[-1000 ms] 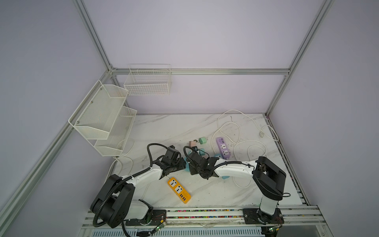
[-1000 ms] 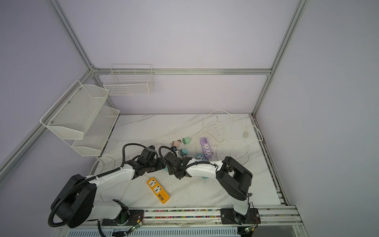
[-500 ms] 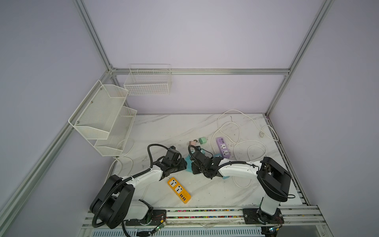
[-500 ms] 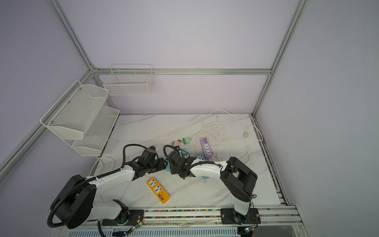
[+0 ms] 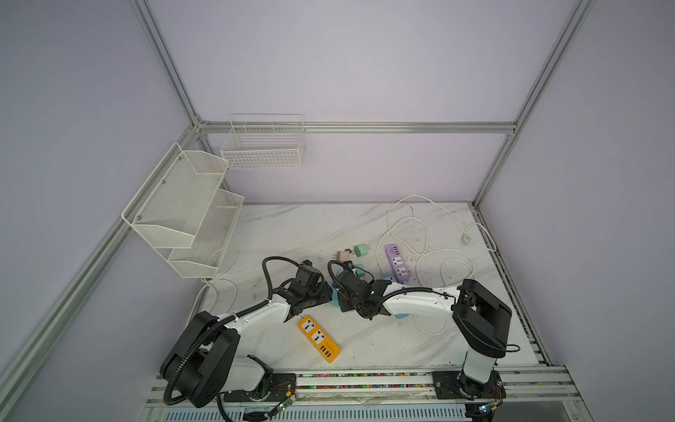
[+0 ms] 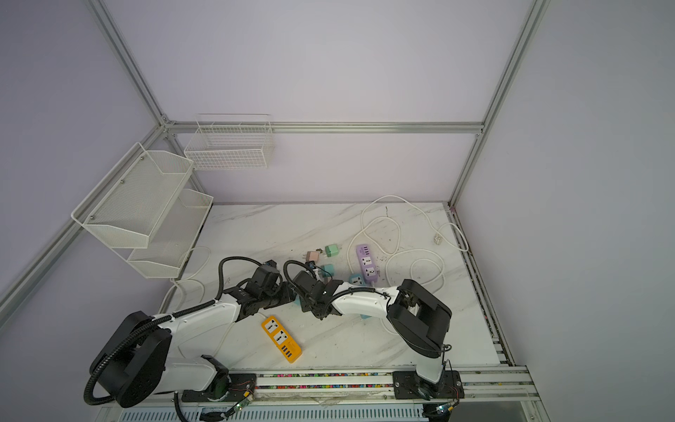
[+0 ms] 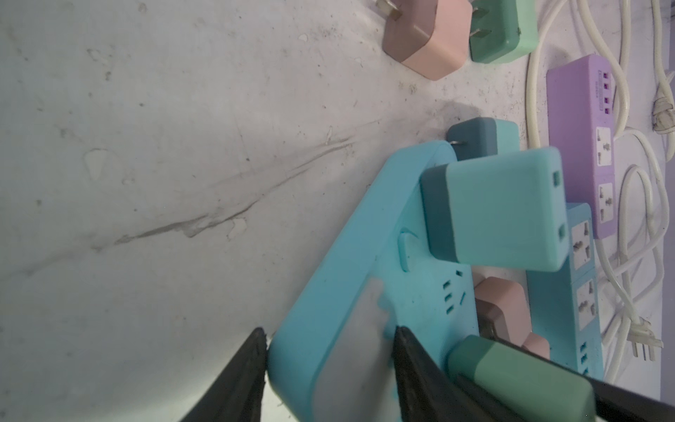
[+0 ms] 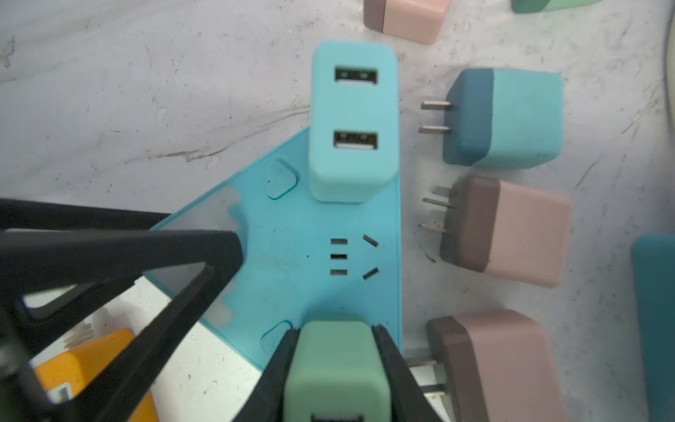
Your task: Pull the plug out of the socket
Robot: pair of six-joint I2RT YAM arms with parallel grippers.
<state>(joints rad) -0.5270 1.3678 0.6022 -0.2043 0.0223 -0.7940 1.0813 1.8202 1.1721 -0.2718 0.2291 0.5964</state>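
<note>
My left end effector [image 7: 328,339] is half spread, its two fingers straddling the long edge of the blue power strip [image 8: 292,248] and bracing it flat on the table [image 7: 146,146]. The strip lies mid-table, between my two arms. My right end effector [image 8: 336,334] is pinched on the green plug [image 8: 336,369], one finger on each side of its body. This plug stands at the strip's near end, just beside a small button.

I judge the grip and the brace both set, so the approach part is done. The pull itself looks barely begun. From my left wrist view, the plug's dark base sits right at the strip's face. I cannot tell whether the prongs have cleared their slots.

A teal plug [image 8: 352,120] stands seated at the strip's far end, untouched. The middle socket is empty. Several loose plugs [image 8: 511,230] lie on the table just right of the strip, prongs bare, so some unplugging seems already finished. What is left for me, I think, is drawing the green plug straight up and out, and perhaps the teal one afterwards.
</note>
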